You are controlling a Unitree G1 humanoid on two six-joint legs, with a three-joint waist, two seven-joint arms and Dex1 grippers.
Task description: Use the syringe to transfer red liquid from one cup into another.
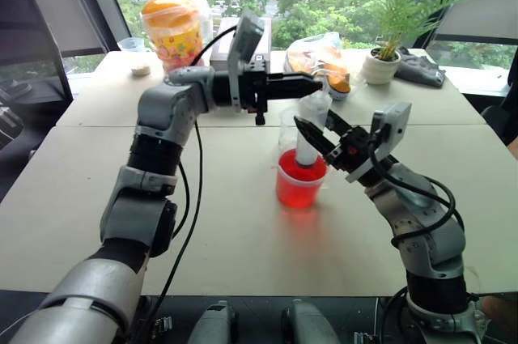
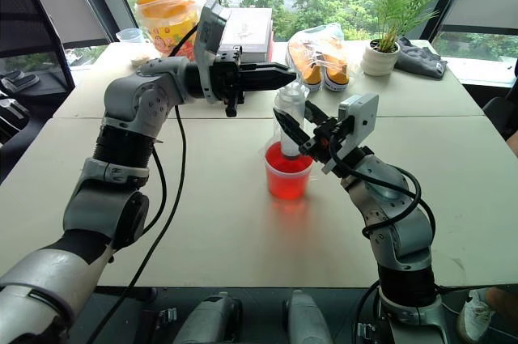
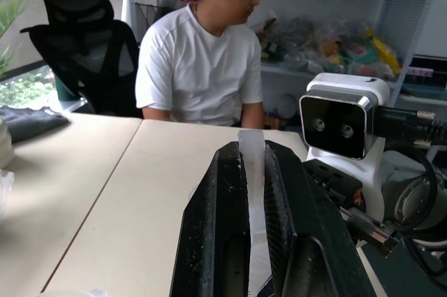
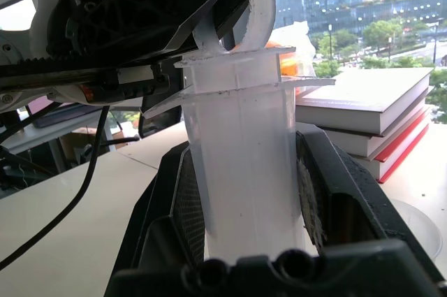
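Syringe (image 1: pixel 311 129) plastic is seen as cloudy and translucent, a thick round barrel with a flat flange and a ring-topped plunger. It is held upright, its lower end lowered into the wide red-tinted cup (image 1: pixel 300 183) near the middle of the bench (image 1: pixel 243 231). The barrel is clamped between the two black, ridged fingers of the right hand (image 1: pixel 312 135), which is closed on it from the 4 o'clock side. The plunger's ring is pinched by the left hand (image 1: pixel 317 83), closed on it and reaching in level from 9 o'clock. Red liquid (image 1: pixel 298 190), bright and translucent, is held in the cup; a paler, clear cup (image 1: pixel 288 124) is seen just behind it, at 12 o'clock. At the bench's far edge, a potted palm (image 1: pixel 388 44) in a white pot, stacked books (image 4: pixel 370 112) and crinkled plastic bags (image 1: pixel 320 57) are set. A person in a white T-shirt (image 3: pixel 199 66) is seated beyond the bench.
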